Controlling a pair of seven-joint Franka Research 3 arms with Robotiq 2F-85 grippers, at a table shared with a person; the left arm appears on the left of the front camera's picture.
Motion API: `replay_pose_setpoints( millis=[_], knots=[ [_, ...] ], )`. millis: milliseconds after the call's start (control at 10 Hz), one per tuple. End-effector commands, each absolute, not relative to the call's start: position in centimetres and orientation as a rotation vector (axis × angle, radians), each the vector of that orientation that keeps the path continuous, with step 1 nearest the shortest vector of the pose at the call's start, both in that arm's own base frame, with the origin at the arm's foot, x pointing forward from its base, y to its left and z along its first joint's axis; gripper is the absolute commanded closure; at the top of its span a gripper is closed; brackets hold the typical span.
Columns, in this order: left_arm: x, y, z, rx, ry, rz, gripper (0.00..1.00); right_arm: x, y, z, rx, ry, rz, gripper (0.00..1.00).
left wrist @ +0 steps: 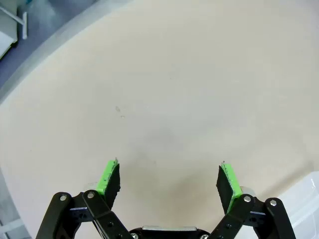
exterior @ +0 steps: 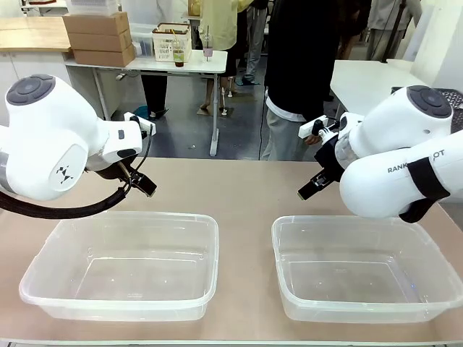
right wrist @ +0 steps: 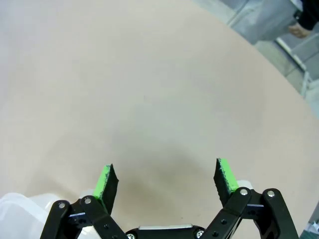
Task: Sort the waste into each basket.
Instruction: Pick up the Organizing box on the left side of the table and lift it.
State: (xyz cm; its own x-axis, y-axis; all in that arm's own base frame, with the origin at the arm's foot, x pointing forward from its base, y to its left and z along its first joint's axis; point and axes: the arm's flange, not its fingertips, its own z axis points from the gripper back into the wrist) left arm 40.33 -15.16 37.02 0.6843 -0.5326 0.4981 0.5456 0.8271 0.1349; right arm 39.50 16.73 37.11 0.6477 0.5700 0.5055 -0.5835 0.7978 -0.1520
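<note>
- table [exterior: 239, 189]: plain tan top
- left basket [exterior: 123, 215] and right basket [exterior: 347, 219]: side by side at the near edge, nothing inside, i guess one per kind of waste
- left gripper [left wrist: 169, 177], right gripper [right wrist: 167, 174]: both released, holding nothing, each hovering over the table behind its own basket

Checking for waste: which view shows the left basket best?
Front view: the whole left basket, empty. Left wrist view: one corner of it. Right wrist view: a corner of the right basket.
</note>
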Motion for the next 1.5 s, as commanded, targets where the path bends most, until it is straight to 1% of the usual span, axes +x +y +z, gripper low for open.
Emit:
replay_pose_setpoints(
  millis=[0,100,200,300,400,500,600,700,800,900,1000,1100,1200,1300,1400],
  knots=[
    [38.4,-14.6,40.9,-0.008,-0.553,-0.615,0.00,36.5,16.5,41.1,0.025,-0.529,0.641,0.00],
    [35.1,-13.9,45.0,-0.060,-0.510,-0.615,0.00,32.1,15.7,45.1,0.035,-0.531,0.591,0.00],
    [31.1,-13.6,48.3,0.026,-0.413,-0.477,0.00,26.9,14.5,48.0,0.014,-0.594,0.552,0.00],
    [27.0,-12.8,49.8,-0.019,-0.516,-0.581,0.00,22.0,13.6,49.0,-0.069,-0.668,0.511,0.00],
    [25.8,-12.7,49.6,-0.033,-0.537,-0.596,0.00,20.0,13.7,47.9,-0.092,-0.666,0.518,0.00],
    [26.4,-13.5,47.5,-0.019,-0.593,-0.541,0.00,20.3,14.5,45.9,-0.249,-0.675,0.468,0.00],
    [31.2,-14.3,51.5,0.003,-0.509,-0.576,0.00,29.7,17.1,53.5,-0.029,-0.649,0.540,0.00],
    [31.2,-14.3,51.5,0.003,-0.509,-0.576,0.00,26.7,17.5,55.3,-0.109,-0.678,0.518,0.00],
    [28.9,-14.5,53.9,0.002,-0.550,-0.578,0.00,29.0,18.0,53.0,0.159,-0.495,0.584,0.00],
    [28.4,-13.9,53.7,-0.303,-0.431,-0.735,0.00,29.0,16.8,52.4,0.364,-0.345,0.479,0.00],
    [28.2,-11.7,54.0,-0.645,-0.335,-0.771,0.00,28.6,14.4,52.4,0.652,-0.155,0.287,0.00],
    [28.1,-8.6,53.6,-0.919,-0.290,-0.740,0.00,28.1,10.9,51.8,0.903,-0.034,0.098,0.00],
    [27.8,-5.1,52.6,-1.113,-0.281,-0.640,0.00,27.1,7.0,50.6,1.097,-0.036,-0.062,0.00],
    [27.4,-1.8,50.9,-1.237,-0.319,-0.482,0.00,25.3,2.9,49.2,1.242,-0.126,-0.210,0.00],
    [26.5,0.9,48.8,-1.332,-0.351,-0.303,0.00,22.7,-1.1,47.4,1.300,-0.209,-0.364,0.00]
  ],
)
